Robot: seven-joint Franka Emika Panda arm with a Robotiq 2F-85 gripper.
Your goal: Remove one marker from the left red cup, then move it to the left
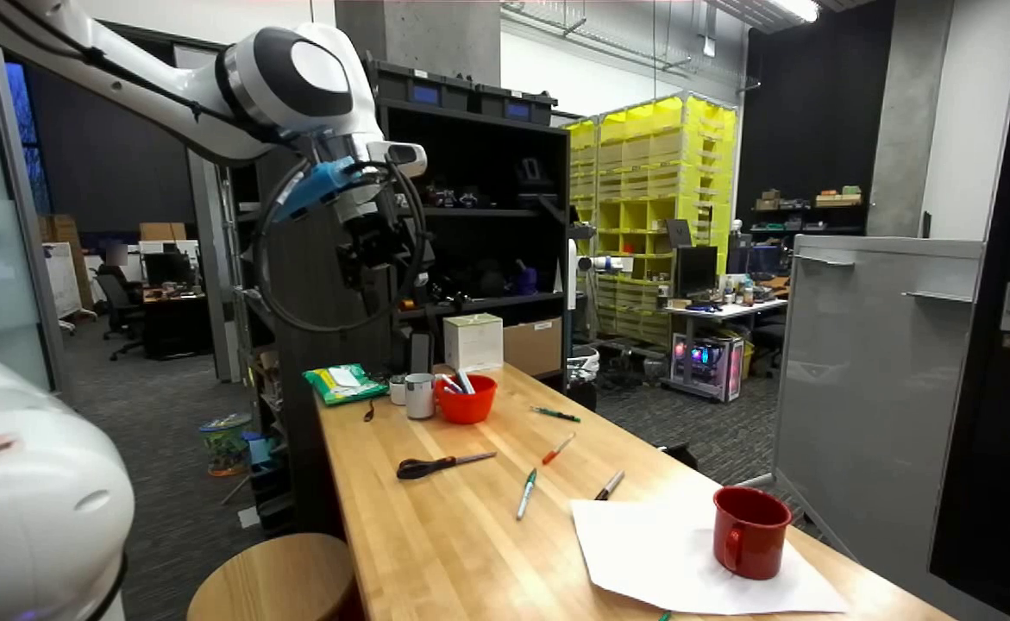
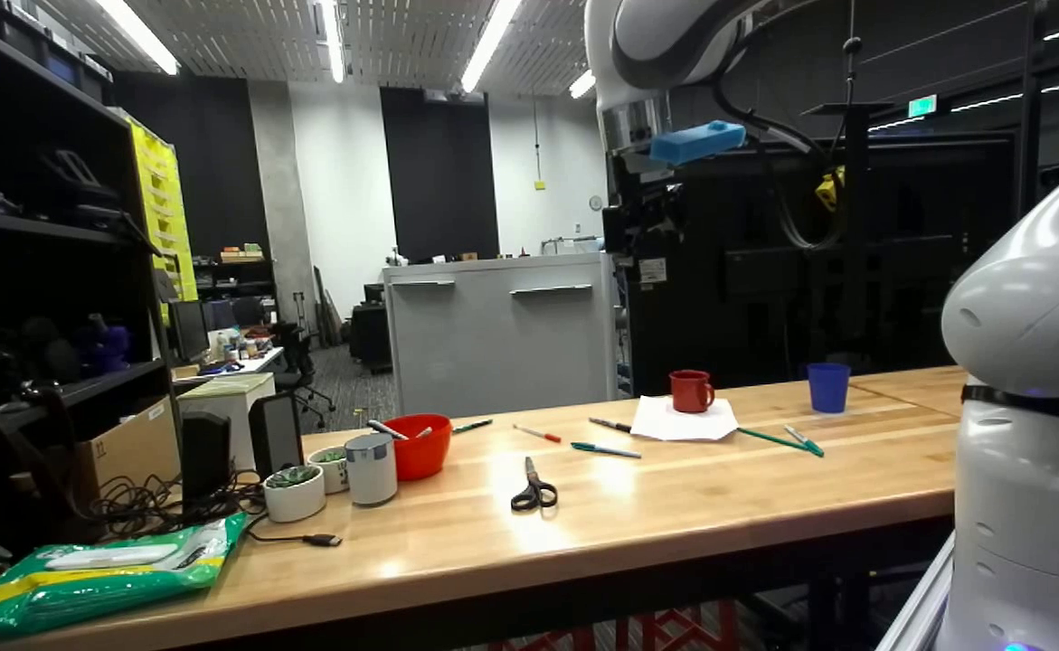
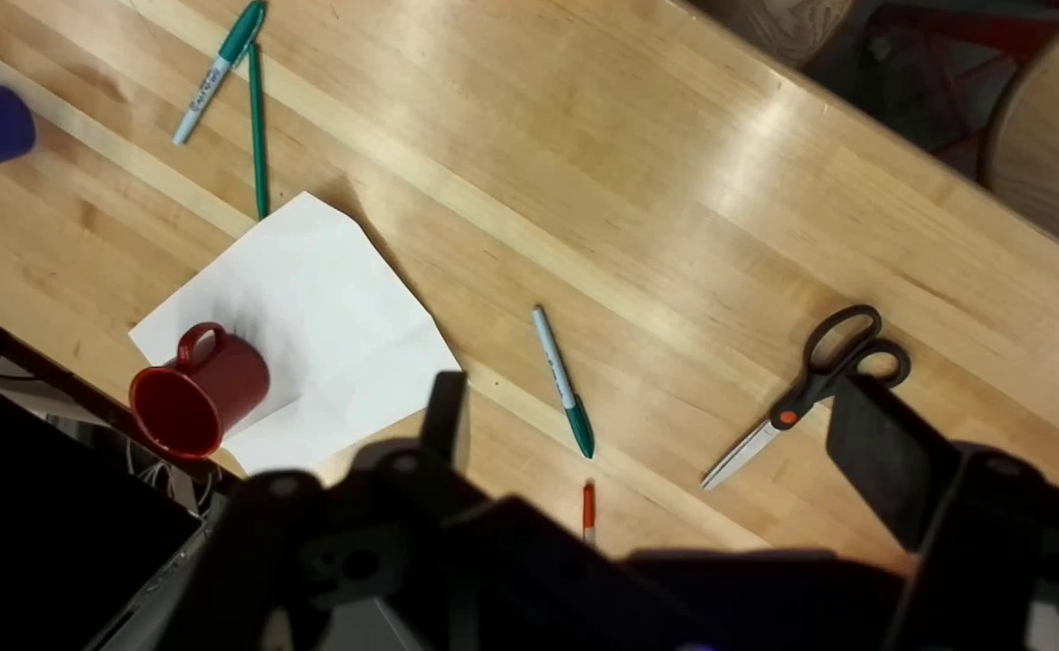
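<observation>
the marker (image 1: 466,382) leans inside the left red cup (image 1: 467,407), its upper end poking above the cup's rim beside at least one other; which of them is meant i can't settle. it should be light and stiff, hard to break, with a smooth barrel that may twist in the grip. the best hold is probably the exposed end, pinched across its width and drawn straight up, so the cup, likely light too, doesn't tip or drag. a pale container (image 1: 419,397) stands just beside the cup, so room on that side looks tight. the scissors (image 3: 791,411) and a loose green-capped marker (image 3: 563,380) lie apart from the cup; the darker red mug (image 2: 692,391) stands farther from it. the gripper (image 3: 650,411) hangs well above and apart from the cup, its jaws spread wide, holding nothing and touching nothing.
</observation>
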